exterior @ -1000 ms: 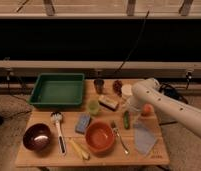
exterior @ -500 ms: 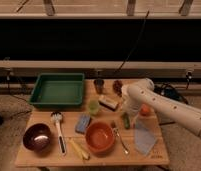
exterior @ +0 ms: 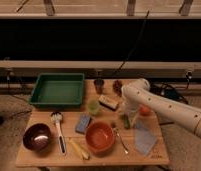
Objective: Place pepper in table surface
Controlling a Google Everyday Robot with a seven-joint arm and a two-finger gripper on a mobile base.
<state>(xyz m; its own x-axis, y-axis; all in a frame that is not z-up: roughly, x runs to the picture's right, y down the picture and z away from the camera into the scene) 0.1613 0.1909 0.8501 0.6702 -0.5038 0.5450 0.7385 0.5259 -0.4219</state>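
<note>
The small dark green pepper (exterior: 126,121) lies on the light-brown wooden table surface (exterior: 159,152), right of the middle, between the orange bowl (exterior: 100,137) and the round orange-red fruit (exterior: 145,110). My white arm reaches in from the right and bends down. The gripper (exterior: 125,113) hangs directly over the pepper's upper end, at or very near it. The arm hides whether the gripper touches the pepper.
A green tray (exterior: 58,91) sits back left. A pale green cup (exterior: 94,106), a tan block (exterior: 109,102), a dark cup (exterior: 99,85), a blue sponge (exterior: 83,123), a dark bowl (exterior: 38,137), a fork (exterior: 120,140) and a blue cloth (exterior: 144,140) crowd the table.
My arm has barely moved over the table, and the gripper is still over the pepper. The pepper stays in about the same spot.
</note>
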